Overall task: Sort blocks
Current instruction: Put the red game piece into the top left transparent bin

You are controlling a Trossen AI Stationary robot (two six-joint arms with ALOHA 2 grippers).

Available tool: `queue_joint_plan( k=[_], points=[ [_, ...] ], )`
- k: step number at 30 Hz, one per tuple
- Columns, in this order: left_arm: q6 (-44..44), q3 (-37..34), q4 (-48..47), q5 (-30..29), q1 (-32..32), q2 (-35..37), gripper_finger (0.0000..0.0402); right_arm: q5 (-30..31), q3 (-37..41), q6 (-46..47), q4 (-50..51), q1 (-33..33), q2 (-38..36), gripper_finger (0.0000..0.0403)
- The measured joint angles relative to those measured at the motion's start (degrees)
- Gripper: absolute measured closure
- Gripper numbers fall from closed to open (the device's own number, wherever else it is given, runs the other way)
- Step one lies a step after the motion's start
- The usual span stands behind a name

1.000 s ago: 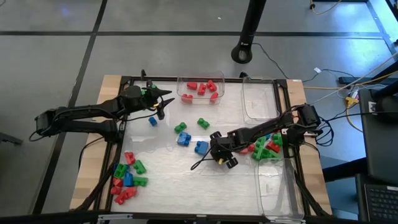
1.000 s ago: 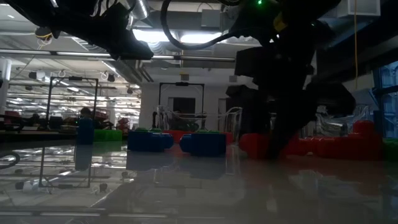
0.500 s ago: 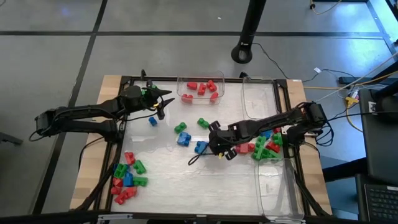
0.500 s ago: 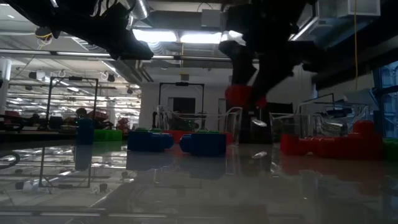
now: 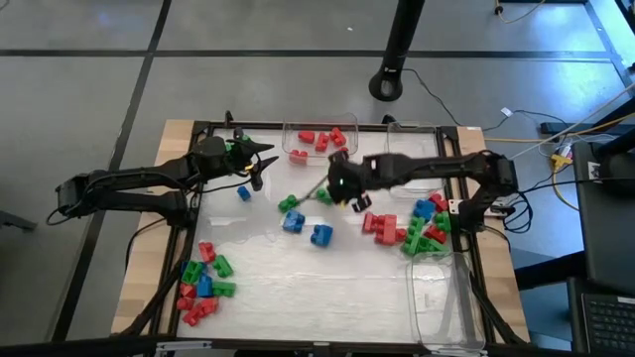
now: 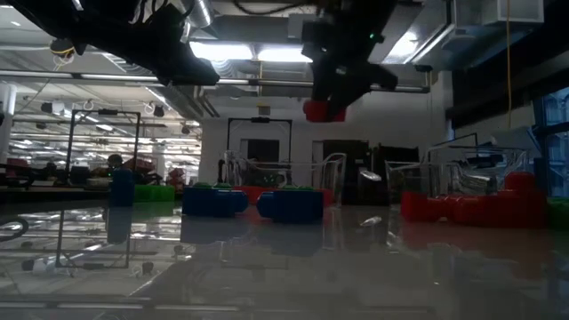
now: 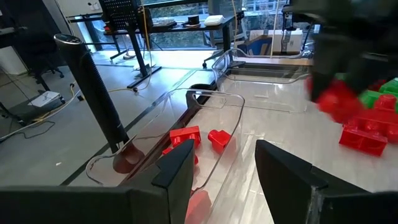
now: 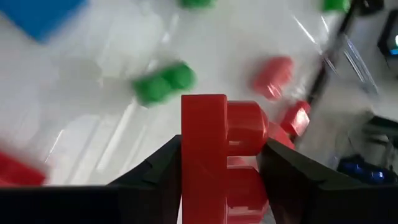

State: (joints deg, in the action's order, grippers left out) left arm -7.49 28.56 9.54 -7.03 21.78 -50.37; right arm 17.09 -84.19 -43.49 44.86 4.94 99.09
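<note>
My right gripper point(image 5: 344, 189) hangs over the table's far middle, shut on a red block point(image 8: 219, 155), which shows under the fingers in the low view point(image 6: 323, 110). It is just short of a clear bin point(image 5: 319, 145) at the far edge, where several red blocks lie. My left gripper point(image 5: 264, 166) waits above the far left of the table, open, nothing between its fingers point(image 7: 224, 177). Loose blue blocks point(image 5: 320, 235) and green blocks point(image 5: 289, 203) lie flat on the table's middle. My right gripper pinches the red block between its two fingers, one on each of two opposite sides point(image 8: 186, 163). The fingers slant down from the table's right. The block is lifted well clear of the table, its studs toward one finger.
A heap of mixed blocks point(image 5: 203, 283) lies near left and another point(image 5: 422, 230) at the right. One empty clear bin point(image 5: 415, 159) stands far right, a second point(image 5: 442, 302) near right. A black frame point(image 5: 298, 127) rims the table.
My right gripper has risen from the table near the right heap with the red block between its fingers, lifting it clear. It has swung toward the far edge and the bin of red blocks, turning as it went. The left arm has kept still.
</note>
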Motion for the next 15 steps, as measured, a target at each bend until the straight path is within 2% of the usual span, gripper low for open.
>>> queue_joint_plan(
  k=[6,15],
  points=[
    [0.0,0.0,0.0,0.0,0.0,0.0,0.0243,-0.4,-0.1,-2.6,-3.4,8.9,0.1,0.0221],
    [0.0,0.0,0.0,0.0,0.0,0.0,0.0243,-6.6,-0.1,-3.4,-11.4,17.7,1.6,0.022]
  ],
)
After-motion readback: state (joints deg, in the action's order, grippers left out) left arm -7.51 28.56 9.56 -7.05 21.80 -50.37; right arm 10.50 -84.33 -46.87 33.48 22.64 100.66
